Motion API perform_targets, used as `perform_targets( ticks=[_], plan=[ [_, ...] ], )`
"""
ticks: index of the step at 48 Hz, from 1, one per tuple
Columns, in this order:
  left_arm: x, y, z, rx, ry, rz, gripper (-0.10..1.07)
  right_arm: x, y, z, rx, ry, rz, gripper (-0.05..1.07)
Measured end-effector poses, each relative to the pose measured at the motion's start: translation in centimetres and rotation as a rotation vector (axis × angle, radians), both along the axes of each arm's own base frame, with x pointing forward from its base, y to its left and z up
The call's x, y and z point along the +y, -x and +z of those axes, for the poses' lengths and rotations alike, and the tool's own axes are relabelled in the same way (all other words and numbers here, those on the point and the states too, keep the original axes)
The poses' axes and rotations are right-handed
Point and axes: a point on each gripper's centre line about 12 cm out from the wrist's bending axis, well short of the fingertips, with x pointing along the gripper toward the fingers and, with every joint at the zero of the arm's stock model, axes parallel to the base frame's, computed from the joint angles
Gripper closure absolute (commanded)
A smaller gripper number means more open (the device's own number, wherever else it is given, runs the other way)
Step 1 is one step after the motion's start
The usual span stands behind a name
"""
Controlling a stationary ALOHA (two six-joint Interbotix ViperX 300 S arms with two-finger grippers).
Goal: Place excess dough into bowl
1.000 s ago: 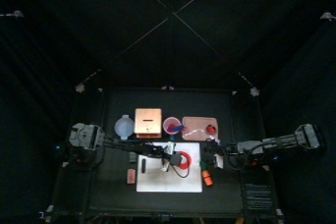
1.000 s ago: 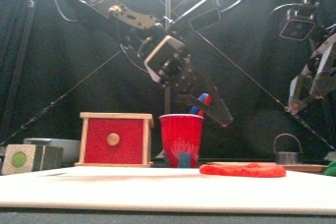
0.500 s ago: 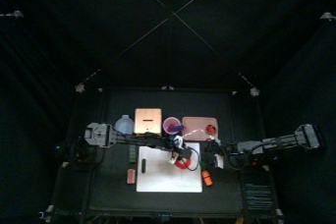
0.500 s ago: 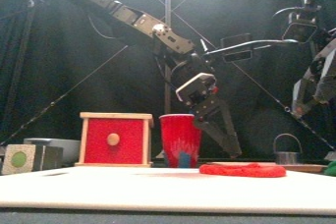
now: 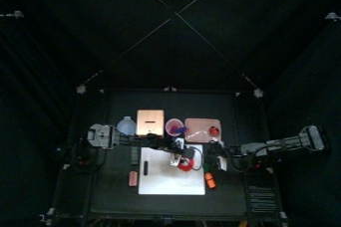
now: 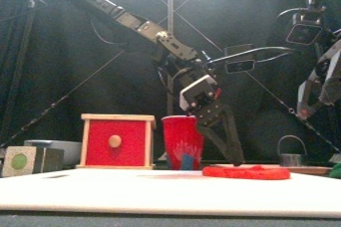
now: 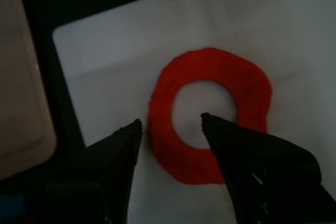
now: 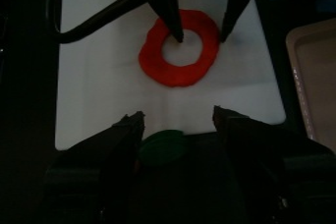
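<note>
The left gripper (image 7: 171,130), jaws wide apart, hangs over the red dough ring (image 7: 210,115) on the white mat (image 7: 282,31) near the worktop's front edge.

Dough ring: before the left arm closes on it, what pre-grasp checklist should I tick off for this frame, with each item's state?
1. Left gripper open: ok, fingers spread wide.
2. Fingers lined up on the excess dough: ok, they straddle one side of the ring in the left wrist view.
3. Fingers down at the dough: cannot tell; the front view shows the tips close above the white mat, contact unclear.
4. Dough lying flat and whole: ok, an unbroken ring on the mat.
5. Right gripper clear of the grasp: ok, open and held back from the dough.
6. Bowl free to receive: cannot tell, too small in the top view.
</note>
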Motion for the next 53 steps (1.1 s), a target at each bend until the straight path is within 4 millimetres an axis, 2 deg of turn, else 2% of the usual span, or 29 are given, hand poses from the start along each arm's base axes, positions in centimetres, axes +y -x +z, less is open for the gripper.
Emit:
perform_targets(
  ticks=[10,21,34,53],
  plan=[
    [-0.2,1.5,1.0,-0.029,0.085,0.089,0.1,0.0,0.0,-0.1,0.002,-0.001,0.001,0.12],
    [0.1,2.8,-0.5,-0.03,0.076,0.14,0.09,0.0,0.2,-0.3,0.008,-0.006,-0.003,0.12],
    [0.5,2.7,-0.6,-0.073,0.059,0.16,0.09,0.0,0.2,-0.3,0.01,-0.012,-0.007,0.12],
    [1.0,2.7,-1.9,-0.074,0.076,0.204,0.09,0.0,0.5,-0.7,0.021,-0.014,-0.009,0.12]
  ],
)
